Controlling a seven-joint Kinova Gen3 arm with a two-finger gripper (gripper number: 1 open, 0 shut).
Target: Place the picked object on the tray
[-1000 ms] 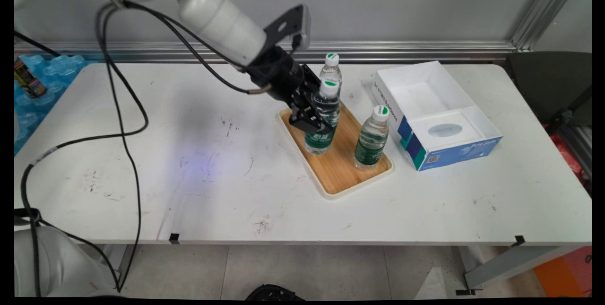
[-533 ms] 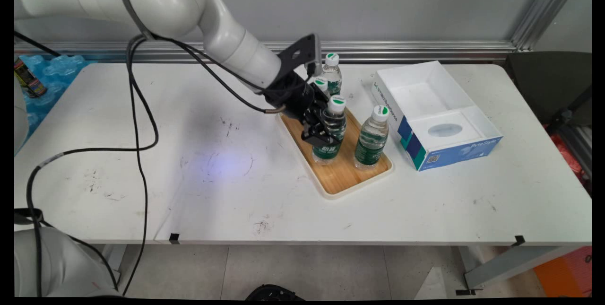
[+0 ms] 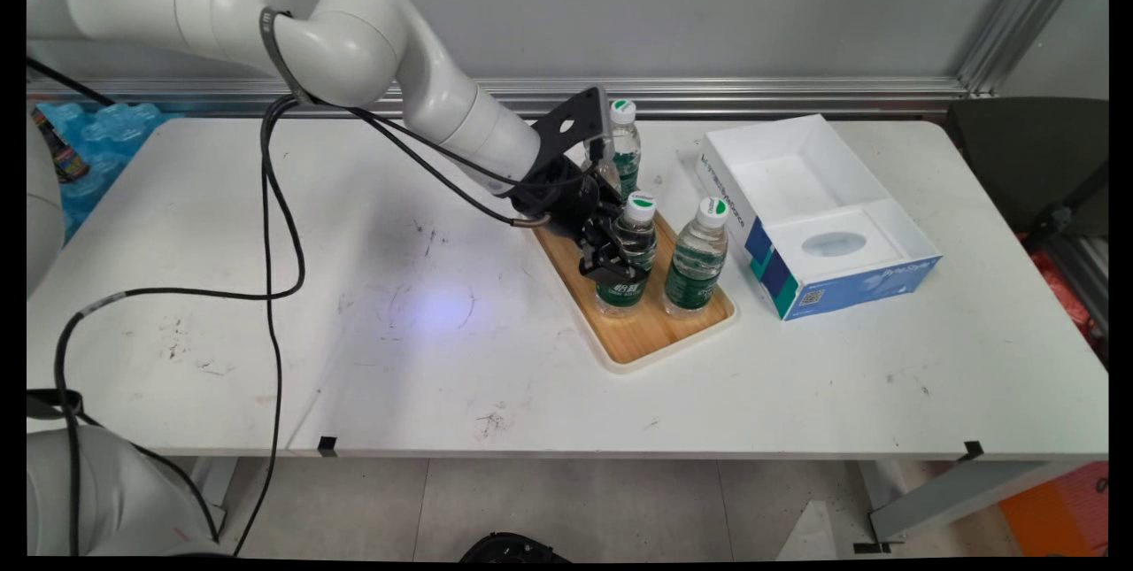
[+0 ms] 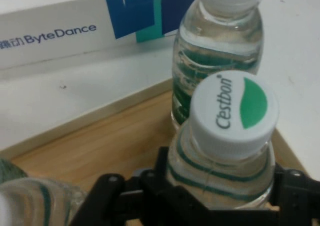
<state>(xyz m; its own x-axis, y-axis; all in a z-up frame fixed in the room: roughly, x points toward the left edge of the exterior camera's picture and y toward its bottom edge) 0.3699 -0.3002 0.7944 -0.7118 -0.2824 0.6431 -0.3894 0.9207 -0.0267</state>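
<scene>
My black gripper is shut on a clear water bottle with a green label and a white Cestbon cap. I hold it upright over the near part of the wooden tray. Whether its base touches the wood I cannot tell. A second like bottle stands on the tray just to the right, seen close behind the held one in the hand view. A third bottle stands at the tray's far end. Another bottle shows blurred beside my gripper, mostly hidden by the arm in the main view.
An open white and blue ByteDance box lies right of the tray, its side lettering close by in the hand view. Black cables hang over the table's left part. Blue-wrapped goods sit beyond the left edge.
My gripper has carried the held bottle along the tray toward its near end and lowered it beside the right-hand bottle. The other bottles have not moved.
</scene>
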